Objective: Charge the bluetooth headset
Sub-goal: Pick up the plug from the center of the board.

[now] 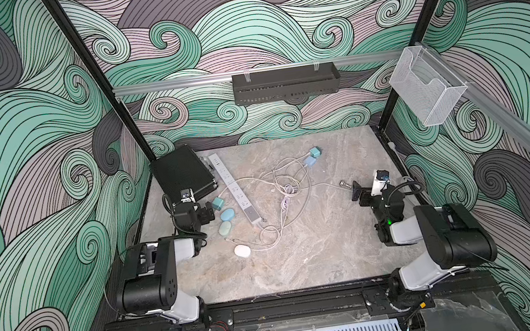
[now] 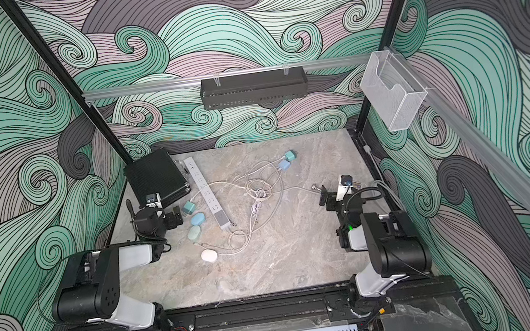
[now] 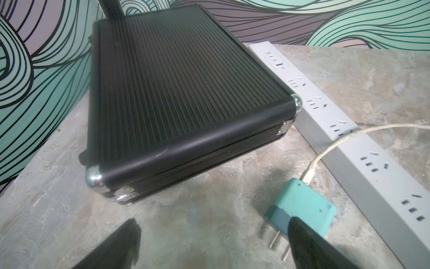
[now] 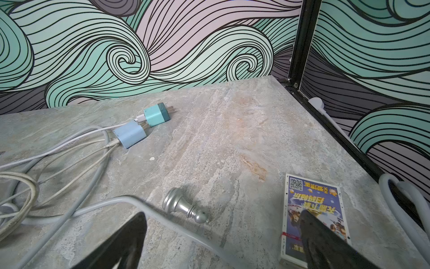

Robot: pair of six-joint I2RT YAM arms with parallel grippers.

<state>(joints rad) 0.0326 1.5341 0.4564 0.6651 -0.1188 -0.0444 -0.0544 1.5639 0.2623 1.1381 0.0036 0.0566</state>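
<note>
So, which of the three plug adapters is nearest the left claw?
The teal adapter beside the white power strip, right in front of the left claw. The other teal one and the light blue one lie together farther back.

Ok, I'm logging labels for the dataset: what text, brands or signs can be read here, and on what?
Card: a QR code and Chinese print, too blurred to read.
Power strip: tiny marks by its ports, too small to read.
No other text visible.
</note>
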